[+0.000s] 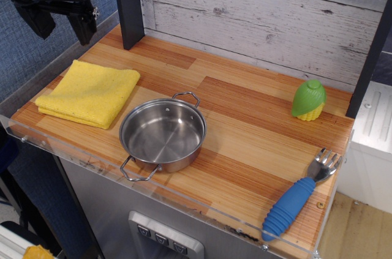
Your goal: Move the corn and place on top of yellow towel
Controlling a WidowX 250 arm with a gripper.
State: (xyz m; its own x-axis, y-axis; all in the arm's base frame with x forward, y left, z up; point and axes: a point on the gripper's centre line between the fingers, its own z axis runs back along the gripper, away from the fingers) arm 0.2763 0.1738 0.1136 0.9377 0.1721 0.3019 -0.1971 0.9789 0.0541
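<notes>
The corn [309,100] is a small toy with a green husk over a yellow base. It stands upright at the far right of the wooden table, near the back wall. The yellow towel [89,92] lies folded flat at the left end of the table. My gripper [59,24] hangs high above the table's back left corner, over and behind the towel. Its two black fingers are spread apart and hold nothing. It is far from the corn.
A steel pot [163,132] with two handles stands between towel and corn, near the front edge. A blue-handled fork [299,196] lies at the front right corner. A dark post [127,5] rises at the back left. A plank wall [263,14] runs behind.
</notes>
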